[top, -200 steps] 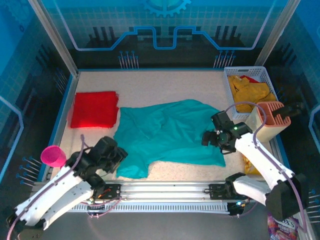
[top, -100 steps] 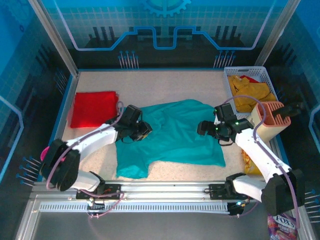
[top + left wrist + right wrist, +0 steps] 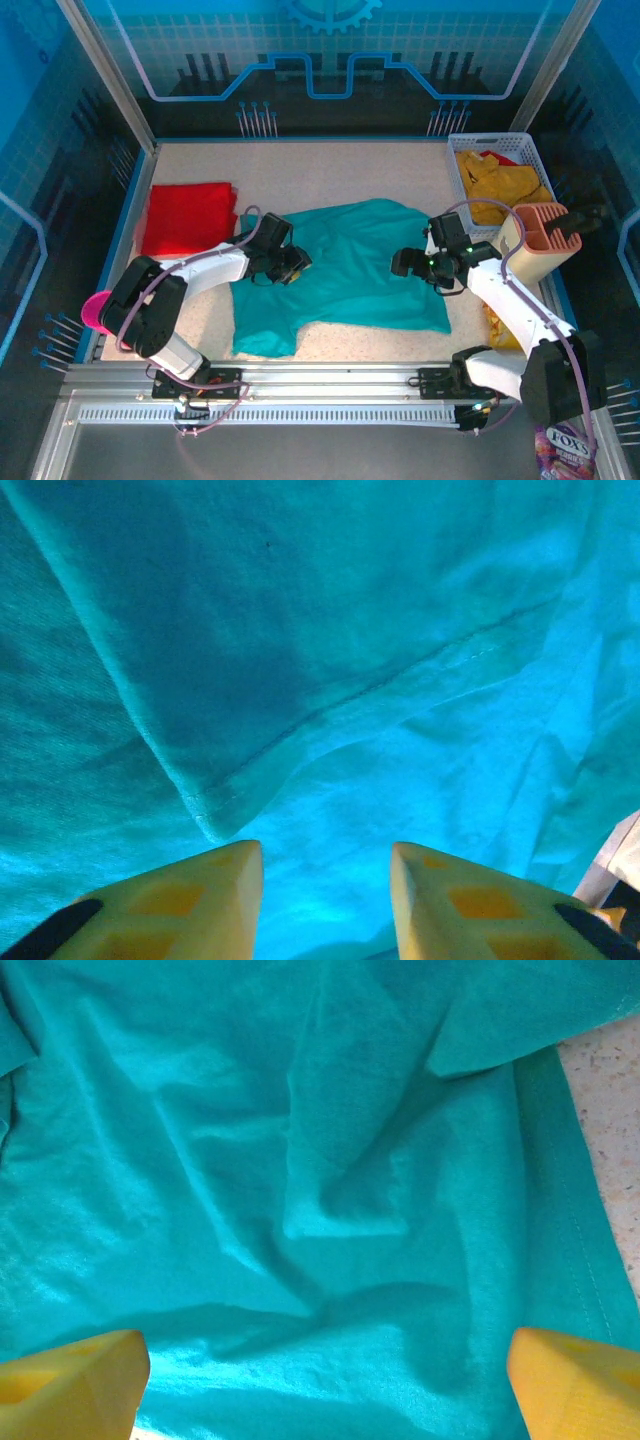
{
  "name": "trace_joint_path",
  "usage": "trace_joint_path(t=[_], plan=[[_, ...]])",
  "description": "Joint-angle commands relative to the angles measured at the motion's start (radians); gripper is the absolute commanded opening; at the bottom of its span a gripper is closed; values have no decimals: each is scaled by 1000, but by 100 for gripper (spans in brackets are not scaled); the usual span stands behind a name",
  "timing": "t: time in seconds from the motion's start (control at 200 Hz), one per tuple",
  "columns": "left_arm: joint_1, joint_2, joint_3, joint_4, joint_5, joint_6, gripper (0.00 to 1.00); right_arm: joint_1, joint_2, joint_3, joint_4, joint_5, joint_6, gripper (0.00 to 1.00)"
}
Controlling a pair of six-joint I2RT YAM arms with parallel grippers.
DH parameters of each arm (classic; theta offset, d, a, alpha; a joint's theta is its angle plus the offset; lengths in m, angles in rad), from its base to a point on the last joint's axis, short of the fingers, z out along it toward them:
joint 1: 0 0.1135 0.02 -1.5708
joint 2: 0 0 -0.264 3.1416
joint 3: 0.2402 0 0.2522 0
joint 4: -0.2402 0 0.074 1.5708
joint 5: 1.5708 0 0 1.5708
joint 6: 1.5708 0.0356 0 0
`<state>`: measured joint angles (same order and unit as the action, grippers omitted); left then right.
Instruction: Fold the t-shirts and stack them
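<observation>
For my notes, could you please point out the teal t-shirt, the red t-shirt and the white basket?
teal t-shirt (image 3: 350,270), top external view, middle of its body.
red t-shirt (image 3: 188,218), top external view, centre of the fold.
white basket (image 3: 490,137), top external view, far rim.

So the table (image 3: 330,170) is a speckled beige surface. A white plastic basket (image 3: 490,139) with lattice sides sits in its back right corner. Just in front of the basket there's a peachy-pink holder (image 3: 545,240) with slots open at the top, leaning a bit. A bright pink cup (image 3: 100,310) stands way over on the left edge. A metal rail (image 3: 330,380) runs along the near side. A purple packet (image 3: 565,450) with "FOXS" lettering pokes in at the bottom right. The back wall (image 3: 330,60) is blue with a grid, and a gear graphic (image 3: 330,12) sits up top.
</observation>
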<state>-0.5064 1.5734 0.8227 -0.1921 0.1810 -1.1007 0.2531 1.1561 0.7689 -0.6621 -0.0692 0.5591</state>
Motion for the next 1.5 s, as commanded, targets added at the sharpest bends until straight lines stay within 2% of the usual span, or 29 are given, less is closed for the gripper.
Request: trace_joint_path(t=[0.0,0.41,0.73,0.916,1.111,1.231,1.401,1.496], plan=[[6,24,2,-18,-18,11,45,-16,10,-7,28,-37,-4,93],[5,7,-21,-75,-59,35,46,-17,134,-68,125,-87,-1,92],[6,82,9,9,-62,14,39,-17,203,-111,151,-62,-2,91],[12,94,36,0,-84,26,32,-17,211,-144,172,-60,2,91],[22,105,62,-11,-80,42,30,-13,204,-152,165,-60,1,90],[28,119,69,-9,-76,48,22,-12,199,-155,163,-61,1,90],[45,134,98,-17,-70,74,0,-13,190,-161,163,-60,5,90],[78,123,153,-44,-67,125,0,-13,192,-161,158,-60,10,90]])
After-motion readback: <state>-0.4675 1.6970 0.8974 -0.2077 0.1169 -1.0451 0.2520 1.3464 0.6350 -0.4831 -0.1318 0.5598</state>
